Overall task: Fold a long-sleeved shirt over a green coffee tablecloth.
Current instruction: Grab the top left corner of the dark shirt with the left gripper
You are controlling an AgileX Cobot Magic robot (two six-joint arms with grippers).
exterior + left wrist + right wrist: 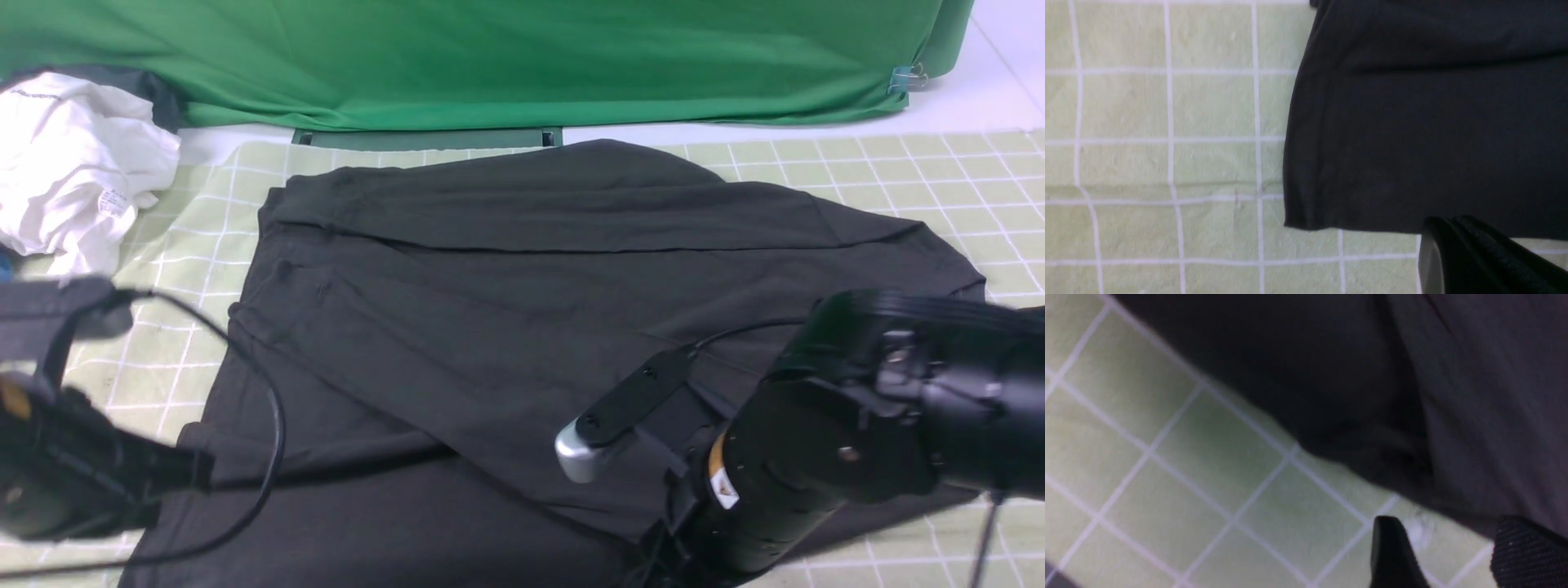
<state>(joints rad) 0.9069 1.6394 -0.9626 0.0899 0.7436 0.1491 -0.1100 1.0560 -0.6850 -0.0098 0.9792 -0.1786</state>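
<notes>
The black long-sleeved shirt [506, 310] lies spread on the green coffee tablecloth [898, 171], with folds running across its upper part. My left gripper [200, 469] is at the shirt's near left edge. In the left wrist view its fingers are pressed together, and the left gripper [1439, 224] is shut and empty above the hem of the shirt [1433, 122]. My right arm [816, 457] reaches down over the shirt's near right part and hides its own jaws there. In the right wrist view the right gripper [1457, 555] stands open over the tablecloth [1208, 477], beside the shirt's edge [1453, 396], with nothing between its fingers.
A crumpled white garment [65, 155] lies at the far left. A plain bright green backdrop [490, 57] hangs along the back, held by a clip [902, 79]. A black cable [273, 425] loops from the left arm over the shirt's left edge.
</notes>
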